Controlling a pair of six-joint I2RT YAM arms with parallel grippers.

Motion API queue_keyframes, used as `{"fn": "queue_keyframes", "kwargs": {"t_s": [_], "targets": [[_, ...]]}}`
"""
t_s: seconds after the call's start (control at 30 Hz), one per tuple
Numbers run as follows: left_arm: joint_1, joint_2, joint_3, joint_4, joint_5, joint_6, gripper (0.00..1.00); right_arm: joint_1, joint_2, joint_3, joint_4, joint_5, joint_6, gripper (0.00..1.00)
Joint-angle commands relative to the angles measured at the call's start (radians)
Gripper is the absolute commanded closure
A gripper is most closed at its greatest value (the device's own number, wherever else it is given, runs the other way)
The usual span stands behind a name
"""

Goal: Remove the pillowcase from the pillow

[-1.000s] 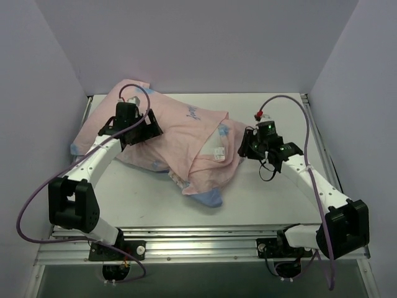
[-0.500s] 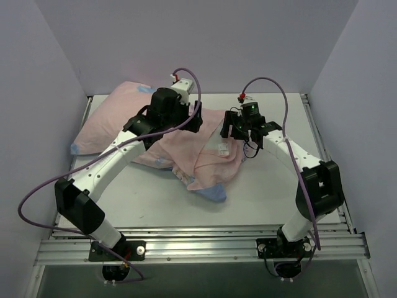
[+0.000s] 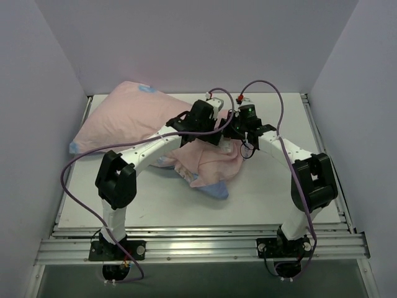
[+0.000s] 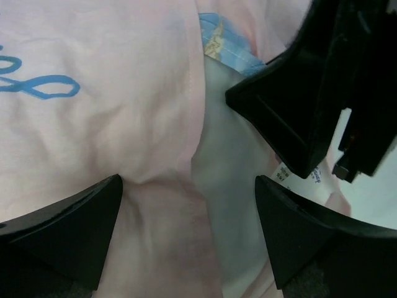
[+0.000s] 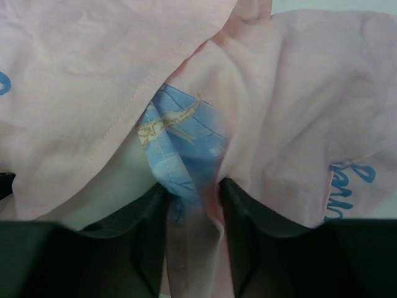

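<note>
- The thin fabric pillowcase, pale pink side out with blue edges, lies from the upper left to the centre of the top view on the flat white table, bulging at the upper left.
- The left gripper and right gripper sit just beside each other at the centre, over the cover's crumpled right end.
- In the left wrist view the left gripper is spread wide with nothing gripped. It is above pink cloth and a strip of the plain white puffy pillow. A small white printed label shows at the right.
- In the right wrist view the right gripper is narrow, pinching a blue-and-pink fold of the pillowcase at bottom centre.
</note>
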Motion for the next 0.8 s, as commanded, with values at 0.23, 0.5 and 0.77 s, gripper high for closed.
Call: {"fn": "queue_keyframes", "kwargs": {"t_s": [0.23,0.5,0.77], "targets": [[0.037,-0.065,-0.237,0.005,-0.082,-0.125,0.97,-0.086,-0.051,-0.111,0.032,0.069,0.016,0.93],[0.091,-0.341,-0.533,0.043,-0.020,-0.111,0.98,-0.214,-0.082,-0.132,0.043,0.065,0.048,1.00],[0.102,-0.538,-0.684,0.123,0.157,-0.061,0.98,-0.257,-0.039,-0.079,0.042,0.049,0.108,1.00]]}}
